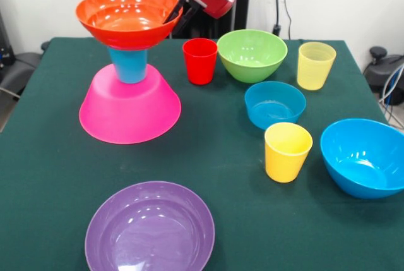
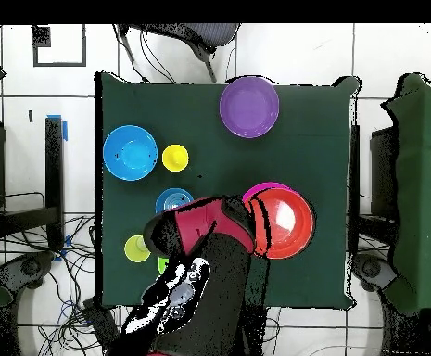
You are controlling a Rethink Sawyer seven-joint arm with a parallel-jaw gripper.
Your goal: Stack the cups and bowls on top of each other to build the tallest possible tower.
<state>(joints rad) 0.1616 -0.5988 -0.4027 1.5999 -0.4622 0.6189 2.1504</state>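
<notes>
Orange bowl (image 1: 128, 17) is perched upright on the blue cup (image 1: 129, 65) atop the inverted pink bowl (image 1: 129, 107), at the gripper (image 1: 175, 13). Light, glossy, slippery plastic is judged; the rim is the place to be held. Whether the gripper is clamped cannot be told.

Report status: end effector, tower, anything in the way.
End effector at orange bowl rim, grip unclear. Tower: pink bowl inverted, blue cup, orange bowl on top. Red cup stands close beside.
</notes>
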